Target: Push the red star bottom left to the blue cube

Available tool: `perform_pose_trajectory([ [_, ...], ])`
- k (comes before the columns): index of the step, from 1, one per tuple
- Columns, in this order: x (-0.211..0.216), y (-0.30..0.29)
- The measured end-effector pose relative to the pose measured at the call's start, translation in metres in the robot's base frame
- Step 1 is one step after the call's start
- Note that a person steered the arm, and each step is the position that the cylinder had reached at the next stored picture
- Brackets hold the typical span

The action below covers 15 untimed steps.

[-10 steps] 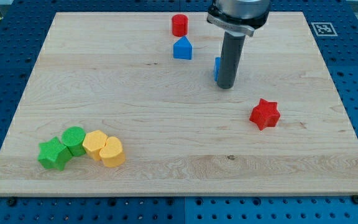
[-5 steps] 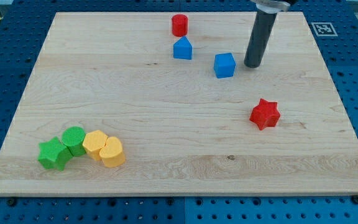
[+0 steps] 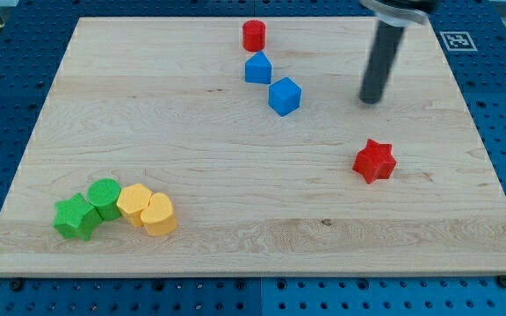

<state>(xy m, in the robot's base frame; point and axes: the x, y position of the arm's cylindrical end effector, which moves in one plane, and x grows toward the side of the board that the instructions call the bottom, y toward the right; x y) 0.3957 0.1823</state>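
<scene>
Jaws: none | my tip [image 3: 372,99] upright, beyond red star [image 3: 374,161], right of blue cube [image 3: 284,96]

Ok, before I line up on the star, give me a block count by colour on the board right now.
Red: 2, the red cylinder and red star
Blue: 2, the blue house-shaped block and blue cube
Green: 2, the green star and green cylinder
Yellow: 2, the yellow block and yellow heart
Total: 8

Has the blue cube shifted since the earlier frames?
Yes. The blue cube slid toward the view's left, now close beside the blue house-shaped block, which stayed put.
</scene>
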Motion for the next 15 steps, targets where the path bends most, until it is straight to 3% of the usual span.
perform_pose_trajectory([
  [2,0.113,0.023],
  [3,0.115,0.022],
  [5,0.115,-0.053],
  [8,0.07,-0.076],
  [10,0.069,-0.118],
  [15,0.069,-0.132],
])
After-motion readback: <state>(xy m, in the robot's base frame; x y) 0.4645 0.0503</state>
